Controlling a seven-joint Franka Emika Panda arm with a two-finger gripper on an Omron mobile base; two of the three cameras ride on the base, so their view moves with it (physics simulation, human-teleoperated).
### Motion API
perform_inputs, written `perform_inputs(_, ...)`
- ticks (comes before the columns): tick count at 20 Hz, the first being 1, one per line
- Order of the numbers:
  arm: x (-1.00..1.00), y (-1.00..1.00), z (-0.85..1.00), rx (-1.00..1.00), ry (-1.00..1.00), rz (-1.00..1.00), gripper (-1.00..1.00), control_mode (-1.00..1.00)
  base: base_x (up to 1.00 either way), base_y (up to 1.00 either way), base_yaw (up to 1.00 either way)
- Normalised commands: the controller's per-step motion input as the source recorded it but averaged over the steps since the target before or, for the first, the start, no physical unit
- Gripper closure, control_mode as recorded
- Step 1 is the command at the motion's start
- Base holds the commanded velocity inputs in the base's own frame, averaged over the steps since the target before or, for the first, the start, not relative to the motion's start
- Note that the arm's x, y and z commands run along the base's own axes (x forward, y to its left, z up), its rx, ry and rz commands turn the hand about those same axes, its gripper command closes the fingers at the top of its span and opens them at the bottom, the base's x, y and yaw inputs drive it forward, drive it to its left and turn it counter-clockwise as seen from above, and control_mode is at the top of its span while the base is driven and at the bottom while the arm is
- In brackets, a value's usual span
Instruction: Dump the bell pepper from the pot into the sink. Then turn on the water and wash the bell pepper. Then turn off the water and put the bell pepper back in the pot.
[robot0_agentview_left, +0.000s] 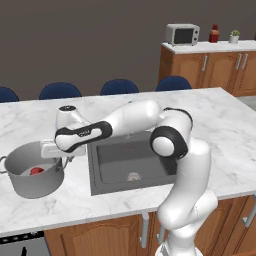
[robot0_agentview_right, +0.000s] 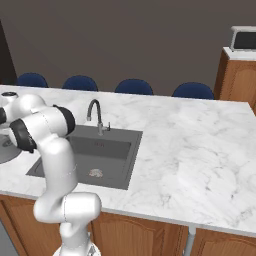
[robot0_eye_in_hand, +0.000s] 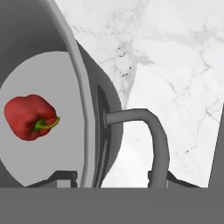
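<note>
gripper (robot0_eye_in_hand: 113, 178): clamped across pot (robot0_agentview_left: 35, 181) rim beside loop handle (robot0_eye_in_hand: 151, 131) | pot left of sink (robot0_agentview_left: 131, 162) | hand view: bell pepper (robot0_eye_in_hand: 29, 117) on pot floor | right base view: faucet (robot0_agentview_right: 95, 116) behind sink

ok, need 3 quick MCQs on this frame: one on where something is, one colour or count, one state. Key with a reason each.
1. Where is the bell pepper?
A. In the sink
B. Inside the pot
C. On the counter

2. How many blue chair backs show behind the counter in the left base view?
A. Two
B. Four
C. Six

3. What is the state of the gripper?
A. Wide open above the sink
B. Shut on the faucet
C. Closed around the pot's rim at a side handle

Key:
1 B: the red pepper lies on the floor of the pot.
2 B: four chair backs line the far edge.
3 C: in the hand view one finger sits inside the pot wall and the other outside by the loop handle.
</note>
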Motion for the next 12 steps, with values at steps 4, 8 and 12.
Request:
perform_inputs(4, -0.20, -0.26, 0.67, 0.00, 0.00, -0.17, 1.00, -1.00, 0.00, 0.00, 0.00)
perform_inputs(8, -0.14, -0.48, 0.78, 0.00, 0.00, -0.21, 1.00, -1.00, 0.00, 0.00, 0.00)
perform_inputs(12, -0.15, -0.57, 0.57, 0.00, 0.00, -0.21, 1.00, -1.00, 0.00, 0.00, 0.00)
